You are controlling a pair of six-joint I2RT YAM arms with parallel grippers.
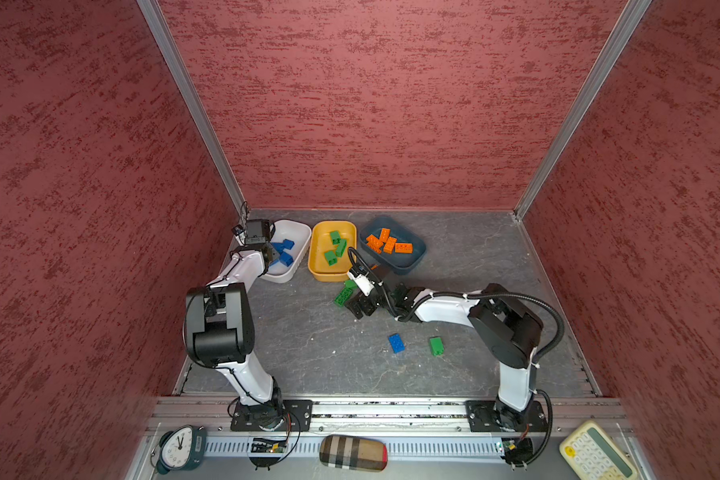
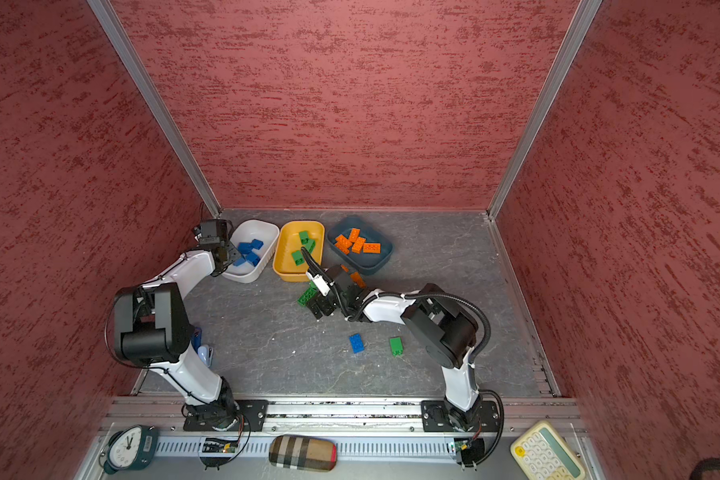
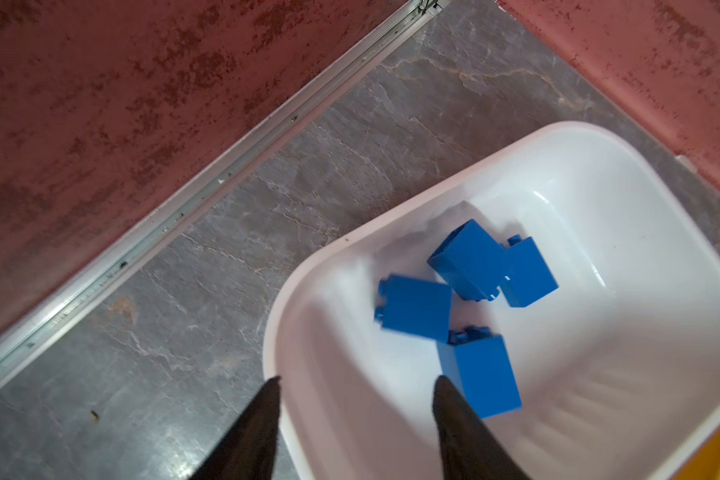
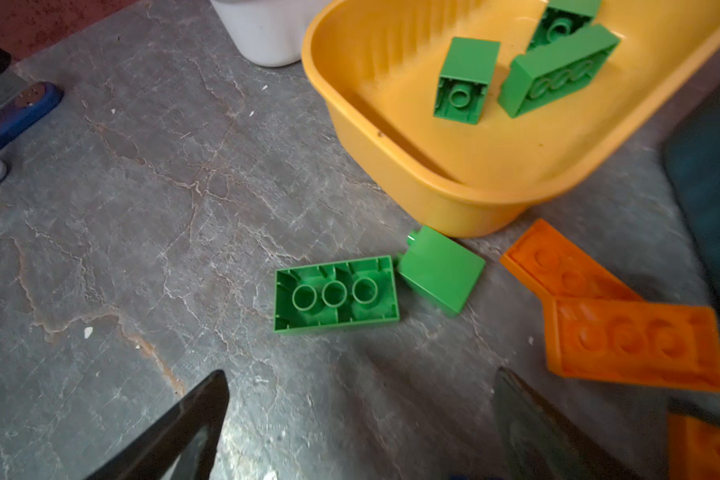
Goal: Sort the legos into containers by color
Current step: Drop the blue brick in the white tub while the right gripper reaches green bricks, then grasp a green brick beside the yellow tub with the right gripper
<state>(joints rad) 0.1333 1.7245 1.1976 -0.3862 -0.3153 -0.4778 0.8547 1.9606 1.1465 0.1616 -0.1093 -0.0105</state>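
- Four blue legos [image 3: 416, 307] lie tumbled on their sides in the white tub [image 3: 599, 174], some of them touching.
- Several green legos [image 1: 335, 245] sit in the yellow tub [image 1: 321, 270], and about five orange legos [image 1: 387, 243] are in the dark teal tub [image 1: 416, 257]. No brick shows in a tub holding another colour.
- Loose on the table [image 1: 308, 332] is a long green brick [image 4: 335, 293], hollow side up. A small green brick [image 4: 441, 274] touches its end, just beside the yellow tub's wall.
- At least two orange bricks [image 4: 636, 345] lie flat near that pair, between the yellow and teal tubs' near sides.
- Nearer the arm bases, a lone blue brick [image 1: 396, 343] and a second green brick [image 1: 435, 345] lie close together but apart.
- Over a corner of the white tub hangs the left gripper [image 3: 358, 382]. Its fingers are spread with nothing between them, and one blue brick lies in the tub just past a fingertip.
- Low over the table, just short of the long green brick, is the right gripper [image 4: 362, 415], jaws wide and empty.
- By my reading the sorting is well past halfway: three colours each have a tub, and at least six bricks are left outside.
- The long green brick looks like the next pick, bound for the yellow tub.
- On the front ledge, outside the work area, sit a clock [image 1: 179, 449], a checked case [image 1: 352, 453] and a calculator [image 1: 595, 453].
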